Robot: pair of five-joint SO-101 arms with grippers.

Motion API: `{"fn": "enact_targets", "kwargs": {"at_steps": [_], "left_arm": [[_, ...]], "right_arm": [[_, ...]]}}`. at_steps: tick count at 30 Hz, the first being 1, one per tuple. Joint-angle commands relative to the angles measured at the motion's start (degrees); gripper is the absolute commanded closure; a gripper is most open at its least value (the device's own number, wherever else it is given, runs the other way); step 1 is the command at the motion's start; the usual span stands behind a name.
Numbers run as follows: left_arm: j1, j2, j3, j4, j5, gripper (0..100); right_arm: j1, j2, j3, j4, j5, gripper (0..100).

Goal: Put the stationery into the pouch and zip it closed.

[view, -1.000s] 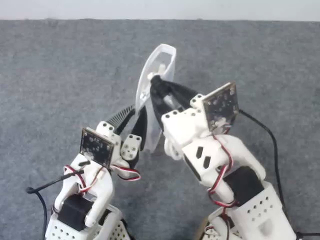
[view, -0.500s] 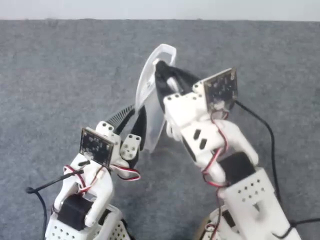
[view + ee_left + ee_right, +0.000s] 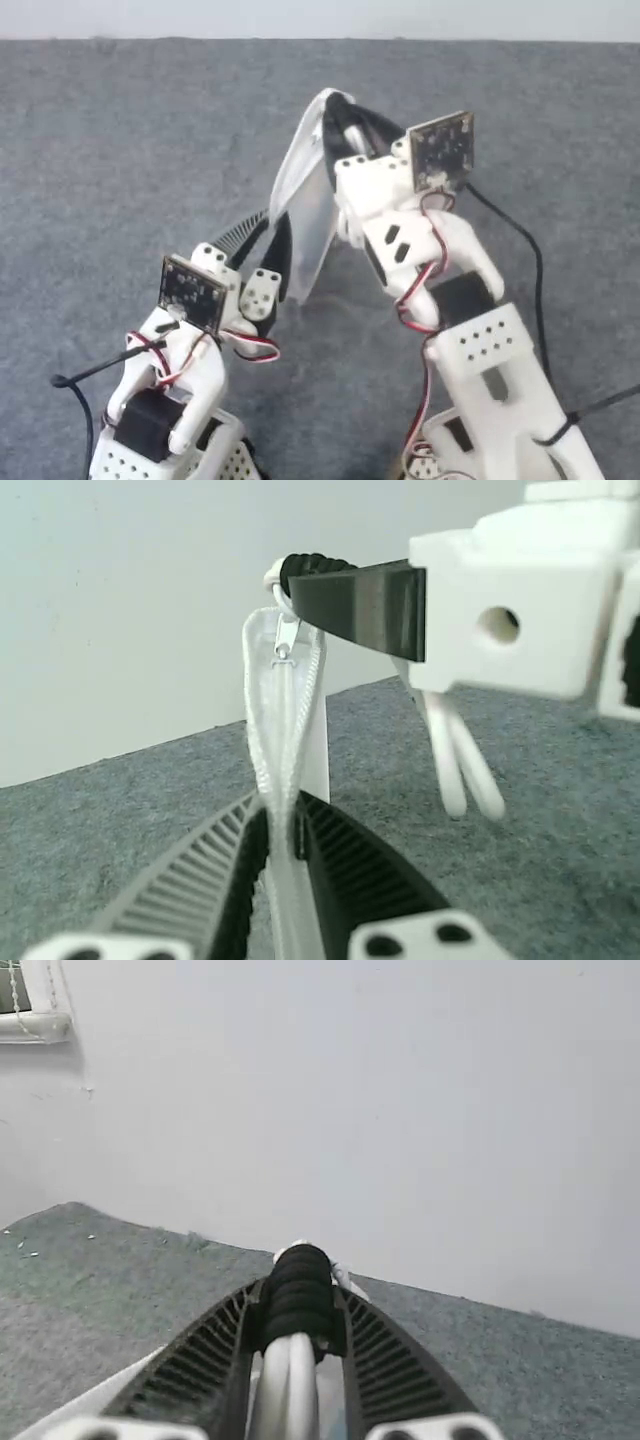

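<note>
The translucent white pouch stands on edge, lifted off the grey table and held between the two arms. The left gripper is clamped on its near, lower end; in the left wrist view the ribbed finger and the black finger press together on the pouch's zipper seam. The right gripper is closed at the pouch's far, upper end, its black fingertips pinched on the zipper's black cord tab, with the small metal zipper pull hanging just below them. Against a second ago, the right gripper has travelled along the top of the pouch, from about midway up it to its far tip, and the whole right arm has stretched farther. The pouch mouth, which then stood open as a wide loop beyond the gripper, now looks narrow and drawn together. The left arm and its grip are where they were
</note>
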State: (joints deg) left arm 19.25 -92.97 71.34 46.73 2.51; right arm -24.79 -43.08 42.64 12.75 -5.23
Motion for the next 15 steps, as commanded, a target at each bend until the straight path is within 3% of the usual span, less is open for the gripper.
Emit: {"fn": "enact_targets", "kwargs": {"at_steps": [1,15], "left_arm": [[-0.4,-0.8,-0.3,1.2,-0.6,99],[-2.3,-0.8,-0.3,1.1,-0.2,99]], "right_arm": [[4.4,0.7,-1.3,-3.7,-0.1,99.3],[10.9,11.0,-1.4,-14.5,-0.4,99.3]]}}
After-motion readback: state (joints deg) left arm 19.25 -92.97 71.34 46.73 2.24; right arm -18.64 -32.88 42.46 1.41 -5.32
